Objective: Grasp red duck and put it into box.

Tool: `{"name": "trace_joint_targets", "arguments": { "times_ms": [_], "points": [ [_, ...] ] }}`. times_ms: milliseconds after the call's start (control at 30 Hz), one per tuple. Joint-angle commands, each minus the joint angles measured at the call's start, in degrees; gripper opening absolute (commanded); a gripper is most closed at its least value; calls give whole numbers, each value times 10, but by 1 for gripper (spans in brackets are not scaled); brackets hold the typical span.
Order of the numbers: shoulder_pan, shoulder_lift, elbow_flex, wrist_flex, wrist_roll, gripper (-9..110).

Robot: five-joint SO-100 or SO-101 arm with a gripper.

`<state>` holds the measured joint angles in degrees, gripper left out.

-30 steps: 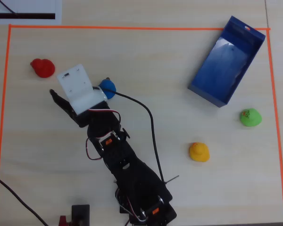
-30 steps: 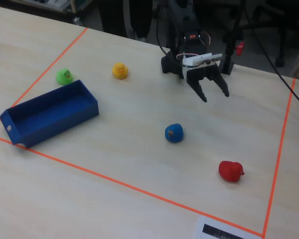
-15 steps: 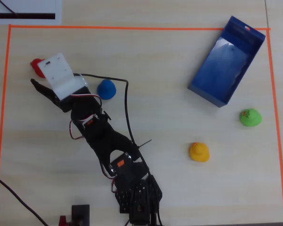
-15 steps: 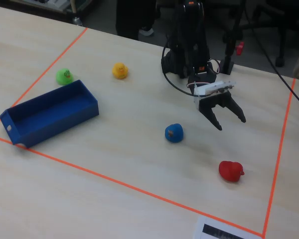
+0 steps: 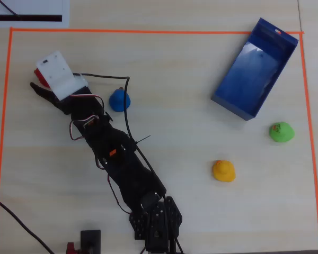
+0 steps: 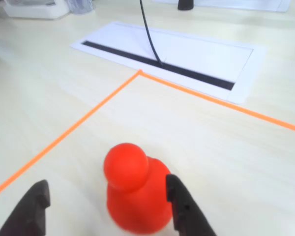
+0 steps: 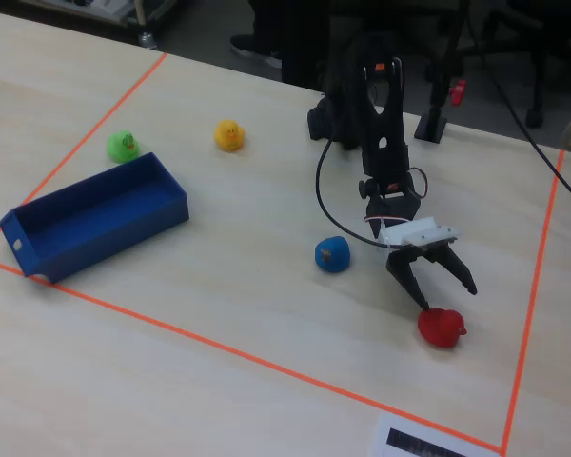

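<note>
- Reaching further out than a second earlier, the arm had swung away from the blue duck toward the corner of the orange tape border, and its gripper had come down over the red duck.
- The table, pale wood, carried everything inside the taped rectangle; that line probably marked the working area.
- The box, dark blue with a paler inside and a raised flap at its far end, lay open-side up near the opposite corner in the overhead view, well apart from the red duck, so the carry would have to cross most of the area.
- The gripper stood wide open, holding nothing. In the wrist view its two dark fingertips flanked the red duck; the right one sat close against the duck's body, though contact could not be told, while the left one stood clear of it.
- The red duck sat upright on the table; in the overhead view only a sliver of it showed beside the white gripper housing.
- The green duck and yellow duck lay far from the arm, out of the way.
</note>
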<state>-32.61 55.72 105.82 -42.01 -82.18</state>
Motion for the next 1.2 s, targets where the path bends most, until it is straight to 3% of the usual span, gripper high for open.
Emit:
{"name": "trace_joint_targets", "arguments": {
  "times_ms": [0, 567, 633, 700, 1167],
  "points": [
    [6, -25, -77, 11, -5, 33],
    [11, -115, -182, 50, -32, 29],
    [11, -116, -181, 61, -49, 23],
    [11, -116, -181, 65, -53, 0],
    [42, -65, -156, 125, -67, 0]
  ]
}}
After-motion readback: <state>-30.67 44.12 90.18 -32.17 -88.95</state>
